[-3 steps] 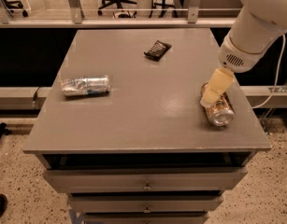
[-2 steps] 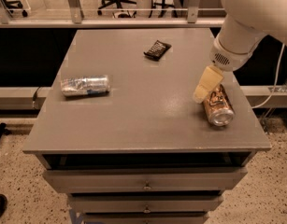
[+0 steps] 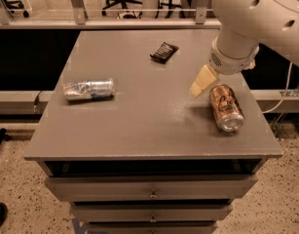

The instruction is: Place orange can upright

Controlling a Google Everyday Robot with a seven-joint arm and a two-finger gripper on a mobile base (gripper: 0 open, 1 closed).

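Seeing the orange can (image 3: 226, 107) lying on its side on the gray table (image 3: 149, 126), near the right edge. Seeing the gripper (image 3: 200, 84) hanging just beside the can's back end, on its left. Seeing that the jaws are apart. Also seeing a silver-and-blue can (image 3: 89, 89) lying at the left.

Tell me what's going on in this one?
The robot's arm reaches over the right side of the grey table, its gripper hovering just left of the far end of the orange can, not holding it. The orange can lies on its side near the front right corner, so it is not upright yet. A silver-and-blue can lies on its side at the left, and a small dark packet sits toward the back.
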